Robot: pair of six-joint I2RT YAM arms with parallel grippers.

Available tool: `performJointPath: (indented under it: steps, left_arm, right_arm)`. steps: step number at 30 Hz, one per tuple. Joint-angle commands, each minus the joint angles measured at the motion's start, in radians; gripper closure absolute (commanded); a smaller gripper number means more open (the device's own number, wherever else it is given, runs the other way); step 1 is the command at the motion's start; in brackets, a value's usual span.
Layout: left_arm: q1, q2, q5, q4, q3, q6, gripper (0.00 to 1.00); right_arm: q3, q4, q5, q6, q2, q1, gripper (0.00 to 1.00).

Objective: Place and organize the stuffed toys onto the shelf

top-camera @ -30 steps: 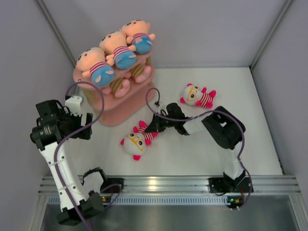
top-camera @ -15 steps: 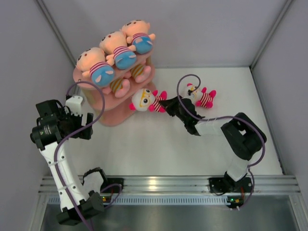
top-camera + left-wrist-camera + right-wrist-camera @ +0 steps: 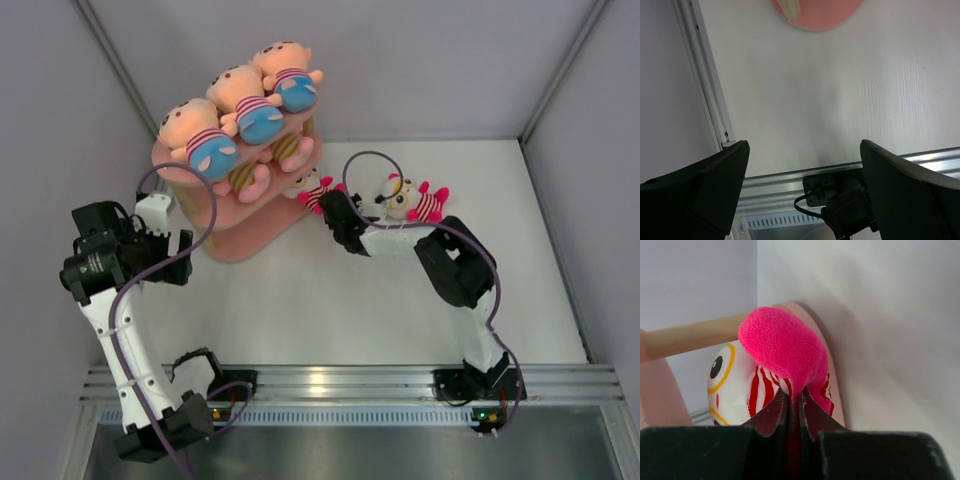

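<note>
You have the right pincer (image 3: 794, 407) clamped on the soft, light white-faced toy (image 3: 735, 385) by one squashy pink limb (image 3: 780, 345); left pincer (image 3: 805, 155) stands apart.

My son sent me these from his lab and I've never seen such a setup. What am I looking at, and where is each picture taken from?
These are two robot arms bolted at the near edge of a white table. The wide picture looks down from above and behind them; the other two come from a camera on each wrist. The right end effector is shut on a pink limb of a white-faced plush doll with red stripes, at the pink three-tier shelf with wooden posts. The left end effector is open and empty. Three peach plush dolls in blue pants lie on the top tier; a second white-faced doll lies on the table.
</note>
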Motion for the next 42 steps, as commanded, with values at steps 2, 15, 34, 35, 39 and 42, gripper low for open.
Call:
performJointPath:
  steps: [2, 15, 34, 35, 39, 42]
  left_arm:
    - [-0.001, 0.009, 0.03, -0.055, 0.03, 0.013, 0.01]
    - [0.001, 0.012, 0.019, -0.054, 0.03, 0.019, 0.01]
    - [0.001, -0.005, 0.028, -0.045, 0.014, 0.018, 0.02]
    - [-0.001, -0.007, 0.028, -0.045, 0.013, 0.018, 0.01]
    - [0.001, -0.013, 0.039, -0.043, 0.001, 0.021, 0.01]
    - [-0.001, -0.016, 0.053, -0.043, -0.001, 0.021, 0.01]
  right_arm:
    - [0.138, -0.13, 0.083, 0.132, 0.094, 0.036, 1.0]
    - [0.407, -0.311, 0.065, 0.207, 0.246, 0.096, 1.0]
    - [0.037, 0.103, 0.035, -0.06, -0.008, 0.116, 0.39]
    - [-0.033, 0.132, 0.038, -0.077, -0.033, 0.114, 0.38]
    - [-0.115, 0.285, 0.046, -0.401, -0.154, 0.099, 0.08]
    - [-0.163, 0.293, -0.026, -0.549, -0.253, 0.076, 0.04]
